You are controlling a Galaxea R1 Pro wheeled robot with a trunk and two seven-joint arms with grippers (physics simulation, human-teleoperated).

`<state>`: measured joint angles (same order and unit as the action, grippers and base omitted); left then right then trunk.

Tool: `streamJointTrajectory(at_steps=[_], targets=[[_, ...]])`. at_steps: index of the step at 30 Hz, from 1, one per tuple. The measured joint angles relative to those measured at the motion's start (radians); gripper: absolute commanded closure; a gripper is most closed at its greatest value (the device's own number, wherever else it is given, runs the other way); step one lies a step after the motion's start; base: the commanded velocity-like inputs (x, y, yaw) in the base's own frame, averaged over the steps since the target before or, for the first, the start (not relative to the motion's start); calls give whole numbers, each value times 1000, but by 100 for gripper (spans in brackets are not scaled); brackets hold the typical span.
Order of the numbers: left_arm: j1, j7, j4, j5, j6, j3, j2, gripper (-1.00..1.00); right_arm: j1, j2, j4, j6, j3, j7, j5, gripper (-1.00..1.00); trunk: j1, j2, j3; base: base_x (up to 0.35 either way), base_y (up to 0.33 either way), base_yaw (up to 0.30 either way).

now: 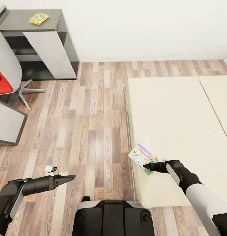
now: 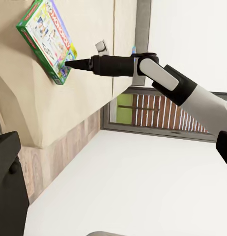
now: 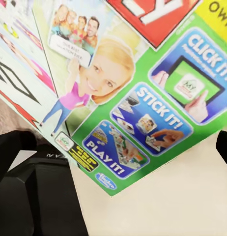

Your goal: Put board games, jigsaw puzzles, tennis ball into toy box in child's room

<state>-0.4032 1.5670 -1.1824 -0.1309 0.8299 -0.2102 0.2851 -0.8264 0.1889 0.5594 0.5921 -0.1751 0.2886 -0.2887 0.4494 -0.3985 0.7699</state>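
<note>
The right tool (image 1: 148,167) hovers open over the corner of the Monopoly board game (image 1: 141,158) lying at the bed (image 1: 179,131) edge, not yet gripping it; a shallow corner pinch could let the box slide floorward.

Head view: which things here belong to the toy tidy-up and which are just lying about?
Job:
- Monopoly box, at the bed's edge, right gripper at it
- jigsaw, on the dark counter

Lying about:
- red chair
</note>
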Motion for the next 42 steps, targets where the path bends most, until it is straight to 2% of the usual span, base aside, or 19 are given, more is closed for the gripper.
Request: streamJointTrajectory(at_steps=[23, 35, 42], targets=[[0, 0, 0, -2, 0, -2, 3, -100, 0, 15, 11, -2, -3, 18, -11, -100, 0, 0, -37, 0, 0, 0], [0, 0, 1, -2, -1, -2, 3, -100, 0, 17, 13, -2, -2, 100, -10, -100, 0, 0, -57, 0, 0, 0], [0, 0, 1, -2, 0, -2, 3, -100, 0, 18, 13, -2, -1, 171, -9, -100, 0, 0, -69, 0, 0, 0]])
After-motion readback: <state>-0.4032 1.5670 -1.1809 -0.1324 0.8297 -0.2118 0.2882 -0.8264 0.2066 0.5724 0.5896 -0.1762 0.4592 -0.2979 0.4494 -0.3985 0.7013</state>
